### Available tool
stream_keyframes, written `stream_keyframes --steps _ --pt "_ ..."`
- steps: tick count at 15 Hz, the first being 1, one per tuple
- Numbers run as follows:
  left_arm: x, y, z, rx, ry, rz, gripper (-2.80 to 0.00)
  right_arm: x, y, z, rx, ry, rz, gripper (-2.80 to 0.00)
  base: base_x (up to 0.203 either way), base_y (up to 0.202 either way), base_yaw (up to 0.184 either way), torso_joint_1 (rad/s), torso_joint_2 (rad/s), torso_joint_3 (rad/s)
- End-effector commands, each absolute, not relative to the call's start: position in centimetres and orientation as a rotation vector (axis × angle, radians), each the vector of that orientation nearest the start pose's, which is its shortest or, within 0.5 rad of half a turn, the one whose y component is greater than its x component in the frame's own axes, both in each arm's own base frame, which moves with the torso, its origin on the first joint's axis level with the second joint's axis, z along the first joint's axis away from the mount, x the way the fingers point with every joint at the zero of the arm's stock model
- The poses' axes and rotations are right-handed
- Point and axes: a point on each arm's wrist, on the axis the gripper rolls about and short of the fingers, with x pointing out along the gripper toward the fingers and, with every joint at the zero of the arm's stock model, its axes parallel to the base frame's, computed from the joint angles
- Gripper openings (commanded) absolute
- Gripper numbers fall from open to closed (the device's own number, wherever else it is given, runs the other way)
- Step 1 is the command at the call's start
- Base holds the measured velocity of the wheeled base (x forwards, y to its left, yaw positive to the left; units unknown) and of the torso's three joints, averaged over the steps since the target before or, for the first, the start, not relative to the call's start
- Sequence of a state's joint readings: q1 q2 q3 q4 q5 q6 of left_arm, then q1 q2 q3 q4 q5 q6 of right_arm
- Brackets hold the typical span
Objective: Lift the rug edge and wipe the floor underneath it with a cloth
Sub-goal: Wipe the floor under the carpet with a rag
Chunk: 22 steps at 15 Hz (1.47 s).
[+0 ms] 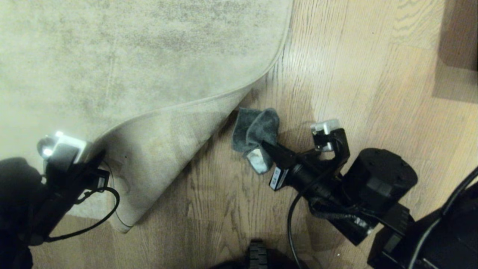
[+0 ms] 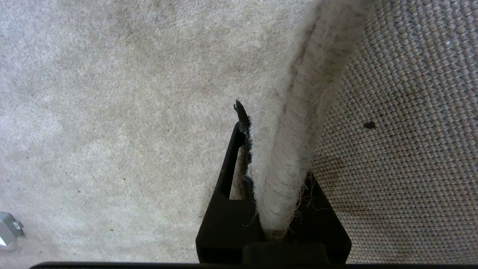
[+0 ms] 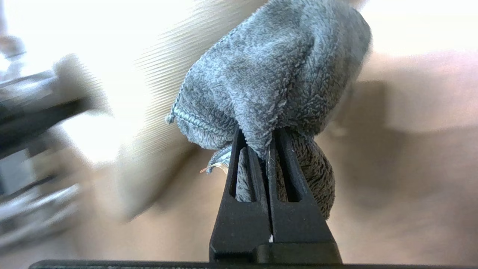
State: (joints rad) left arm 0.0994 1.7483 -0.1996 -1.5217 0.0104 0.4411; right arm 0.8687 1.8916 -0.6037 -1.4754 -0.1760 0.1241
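Wrist views: left claw (image 2: pixel 276 149) pinches rug (image 2: pixel 112 112) edge, right claw (image 3: pixel 261 149) clamps cloth (image 3: pixel 276 74).

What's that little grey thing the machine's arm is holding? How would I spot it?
Start at the big pale rug, whose corner the left gripper holds folded up off the wood floor. Just beside that lifted edge, the right gripper pinches the cloth: small, bunched and fluffy grey, much darker than the rug.
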Motion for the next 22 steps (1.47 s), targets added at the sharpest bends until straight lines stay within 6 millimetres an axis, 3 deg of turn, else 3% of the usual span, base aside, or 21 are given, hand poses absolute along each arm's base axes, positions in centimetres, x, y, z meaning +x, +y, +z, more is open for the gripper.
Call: stream_keyframes --steps 1,4,7,10,13,18,22 --pt "23.4 2.3 12.4 0.443 0.015 0.109 -2.8 16.5 26.0 15.0 0.228 -0.074 0.85 -2.8 0.0 0.0 0.0 0.0 0.0 0.0" --pt "23.2 2.2 12.5 0.444 0.009 0.104 -2.8 13.6 29.8 9.9 0.215 0.092 0.978 -2.8 0.0 0.0 0.0 0.0 0.0 0.0" --pt "23.1 2.0 12.6 0.444 0.004 0.101 -2.8 12.0 32.8 3.8 0.155 0.227 1.031 -2.8 0.0 0.0 0.0 0.0 0.0 0.0" --pt "22.9 2.0 12.6 0.445 0.008 0.101 -2.8 12.3 37.0 0.8 0.185 0.21 1.058 -2.8 0.0 0.0 0.0 0.0 0.0 0.0" --pt "22.8 2.0 12.5 0.445 0.012 0.1 -2.8 15.4 39.2 -0.8 0.207 0.141 1.012 -2.8 0.0 0.0 0.0 0.0 0.0 0.0" --pt "22.3 1.9 12.2 0.443 0.028 0.097 -2.8 21.9 36.9 -0.6 0.196 0.076 0.855 -2.8 0.0 0.0 0.0 0.0 0.0 0.0" --pt "22.2 1.9 12.3 0.443 0.025 0.097 -2.8 26.5 35.3 0.7 0.196 -0.013 0.754 -2.8 0.0 0.0 0.0 0.0 0.0 0.0"
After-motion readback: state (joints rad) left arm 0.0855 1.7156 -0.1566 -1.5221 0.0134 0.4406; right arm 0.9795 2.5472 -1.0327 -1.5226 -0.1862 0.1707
